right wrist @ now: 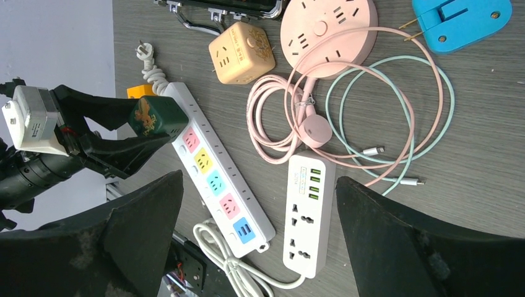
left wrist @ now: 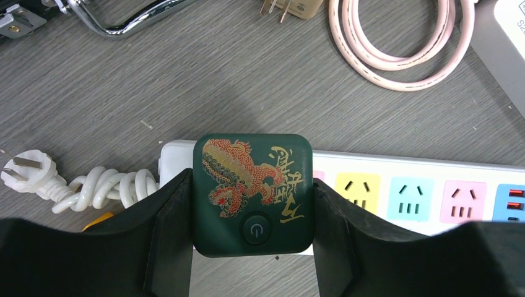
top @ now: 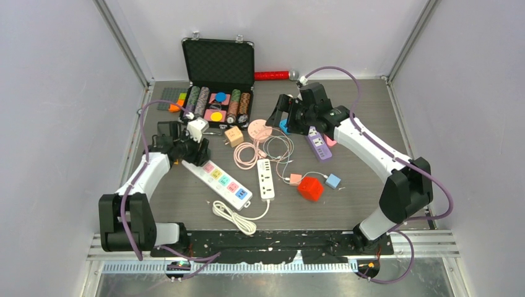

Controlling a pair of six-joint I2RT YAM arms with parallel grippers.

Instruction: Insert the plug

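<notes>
- Left gripper [left wrist: 251, 210]: jaws clamped on the two flat sides of the green plug [left wrist: 247, 179]. The dragon face and power button point up, so the prongs should point down at the sockets.
- The green plug sits over the cord end of the coloured power strip [left wrist: 408, 198]. It covers most of the first pink socket, and the yellow one shows just beside it.
- The prongs are hidden under the body, so I cannot tell whether they touch the strip or hang above it. From the right wrist view the plug looks slightly raised and tilted.
- The side grip keeps the plug's underside free, which suits a straight push down.
- Right gripper [right wrist: 260, 241]: jaws spread wide and holding nothing. It hangs high over the back middle of the table [left wrist: 186, 80], well apart from the strip. This seems to keep it out of the way while giving its camera a side view of the plug.
- The strip lies flat and nothing holds it down, so it could slide under an off-centre push.
- Judgement: this is the alignment step, with insertion not yet confirmed. Next, square the plug to the socket and press.
</notes>
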